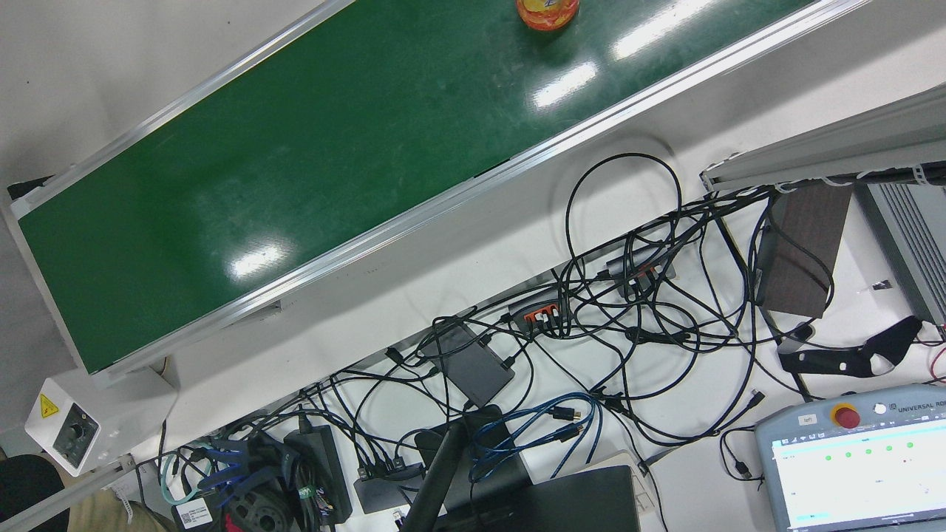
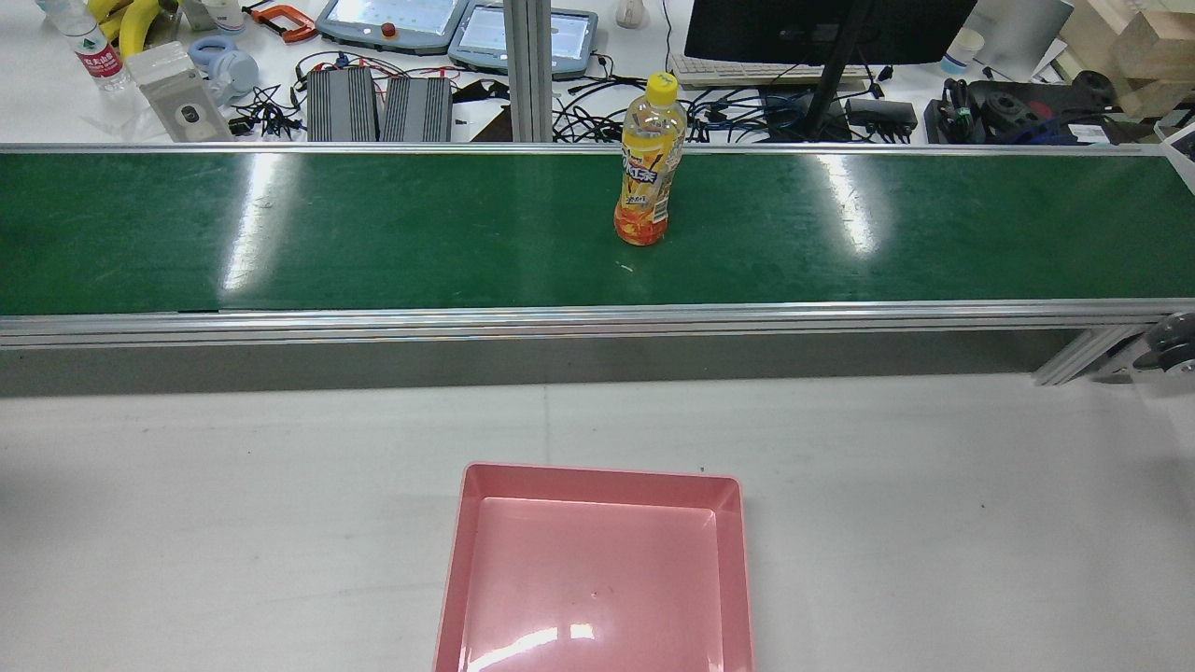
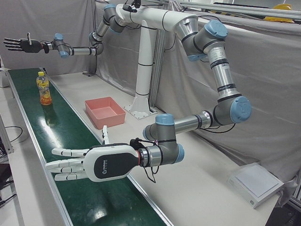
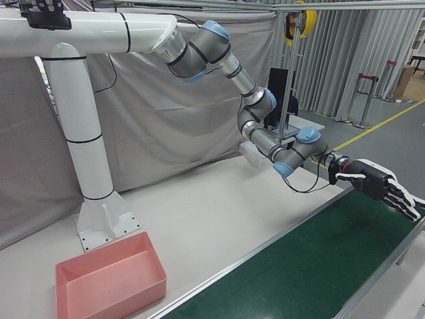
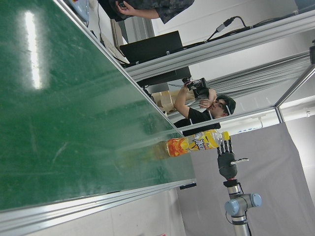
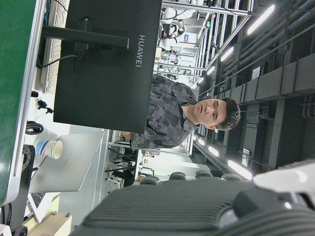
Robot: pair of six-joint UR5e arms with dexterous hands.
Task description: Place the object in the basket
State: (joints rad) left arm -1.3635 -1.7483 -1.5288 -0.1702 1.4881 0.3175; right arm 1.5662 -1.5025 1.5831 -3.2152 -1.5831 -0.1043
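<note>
An orange-drink bottle (image 2: 644,168) with a yellow cap stands upright on the green conveyor belt (image 2: 373,233). It also shows in the front view (image 1: 548,12), the left-front view (image 3: 44,89) and the left hand view (image 5: 194,144). The pink basket (image 2: 597,481) sits empty on the white table on the robot's side of the belt; it also shows in the left-front view (image 3: 96,100) and the right-front view (image 4: 109,292). My left hand (image 3: 89,162) is open over the belt, far along it from the bottle. My right hand (image 4: 378,186) is open over the belt's other end and also shows in the left-front view (image 3: 21,44).
Behind the belt is a desk with cables (image 1: 635,310), teach pendants (image 2: 392,19), a monitor (image 2: 822,23) and power units (image 2: 378,107). An aluminium post (image 2: 527,70) stands at the belt's far edge. People are beyond the desk (image 6: 192,115).
</note>
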